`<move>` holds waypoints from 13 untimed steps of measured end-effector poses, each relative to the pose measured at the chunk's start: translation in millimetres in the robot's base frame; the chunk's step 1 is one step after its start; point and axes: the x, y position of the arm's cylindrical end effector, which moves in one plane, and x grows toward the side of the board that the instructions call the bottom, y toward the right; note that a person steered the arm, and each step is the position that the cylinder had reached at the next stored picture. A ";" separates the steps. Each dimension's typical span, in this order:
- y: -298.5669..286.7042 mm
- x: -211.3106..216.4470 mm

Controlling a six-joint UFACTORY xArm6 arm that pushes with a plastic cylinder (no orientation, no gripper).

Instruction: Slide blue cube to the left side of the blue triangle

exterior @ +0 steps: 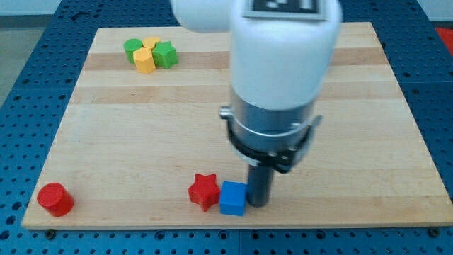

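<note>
The blue cube (232, 197) lies near the board's bottom edge, a little left of centre. A red star (204, 190) touches its left side. My tip (257, 203) stands right against the cube's right side. The arm's white body hides the board above the rod. No blue triangle shows in the view; it may be hidden behind the arm.
A red cylinder (55, 199) sits at the bottom left corner of the wooden board (141, 127). At the top left is a tight cluster: a green block (132, 49), a yellow block (145, 61), another yellow block (151, 43) and a green block (165, 54).
</note>
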 end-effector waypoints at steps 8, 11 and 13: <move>-59.6 21.8; -58.9 -44.9; -53.5 -84.8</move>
